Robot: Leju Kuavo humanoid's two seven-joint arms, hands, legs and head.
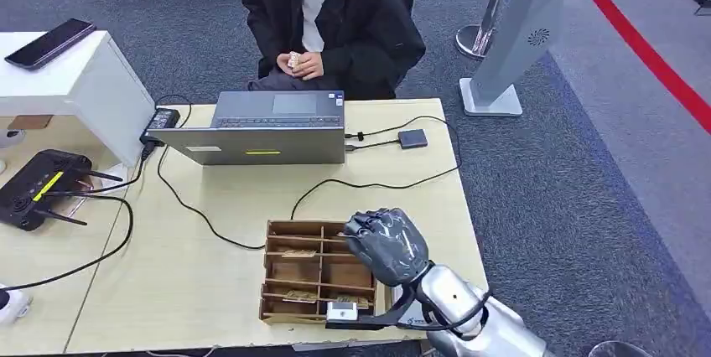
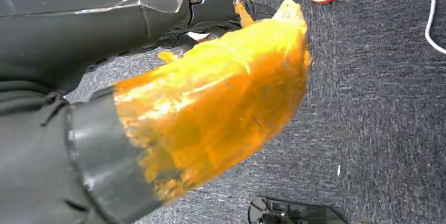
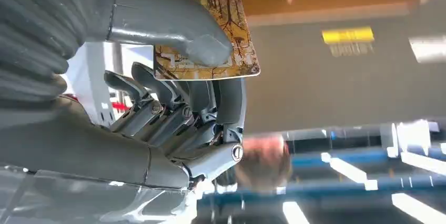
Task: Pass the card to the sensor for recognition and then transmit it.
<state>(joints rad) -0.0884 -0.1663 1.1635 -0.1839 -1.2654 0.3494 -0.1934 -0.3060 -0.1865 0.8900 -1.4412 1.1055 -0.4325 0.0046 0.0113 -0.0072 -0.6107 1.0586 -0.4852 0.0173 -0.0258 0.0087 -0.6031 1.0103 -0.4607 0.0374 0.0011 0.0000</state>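
Note:
My right hand (image 1: 387,245) hovers over the right side of a wooden card box (image 1: 281,277) at the table's near edge. In the right wrist view the right hand (image 3: 173,103) pinches a card (image 3: 239,34) with a brown tree pattern between its thumb (image 3: 173,29) and its curled fingers. The hand's back hides that card in the head view. A small dark square sensor (image 1: 412,138) lies on the table's far right, wired to the laptop (image 1: 264,129). Three more cards (image 1: 299,296) lie in the box's compartments.
A person in a dark jacket (image 1: 335,13) sits behind the laptop, hands together. Black cables (image 1: 369,183) run across the table between the box and the sensor. A black router (image 1: 38,185) sits at the left and a phone (image 1: 49,42) on a white stand.

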